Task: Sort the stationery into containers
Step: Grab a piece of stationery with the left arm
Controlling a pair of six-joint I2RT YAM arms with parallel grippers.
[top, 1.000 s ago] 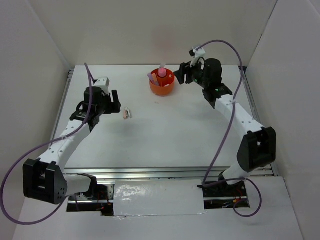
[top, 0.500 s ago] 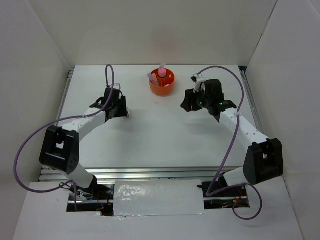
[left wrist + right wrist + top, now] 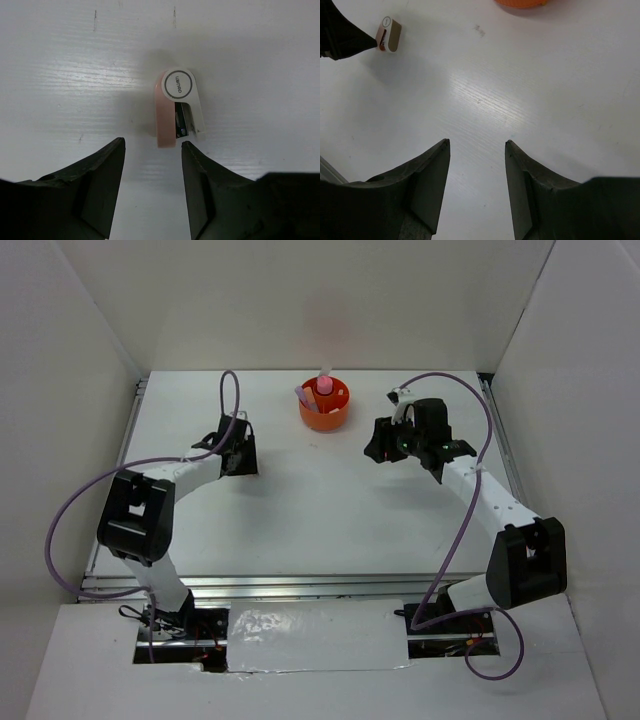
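A small pink and white stationery item [image 3: 176, 107] lies flat on the white table [image 3: 60, 75], just beyond the fingertips of my left gripper [image 3: 152, 142]. That gripper is open, with only bare table between its fingers. The top view shows the left gripper [image 3: 245, 462] low over that spot, hiding the item. The round orange container [image 3: 324, 407] stands at the back centre with a pink glue stick [image 3: 324, 388] and a purple pen [image 3: 301, 395] standing in it. My right gripper [image 3: 477, 142] is open and empty over the table, to the right of and nearer than the container [image 3: 520, 2].
The right wrist view catches the pink and white item [image 3: 388, 34] at far left beside the dark left gripper [image 3: 340, 30]. White walls [image 3: 90, 330] enclose the table on three sides. A metal rail [image 3: 300, 585] runs along the near edge.
My left arm has swung forward and down to the pink and white item, its jaws narrowing. My right gripper has drawn back from the orange container and lowered, its jaws also narrower.
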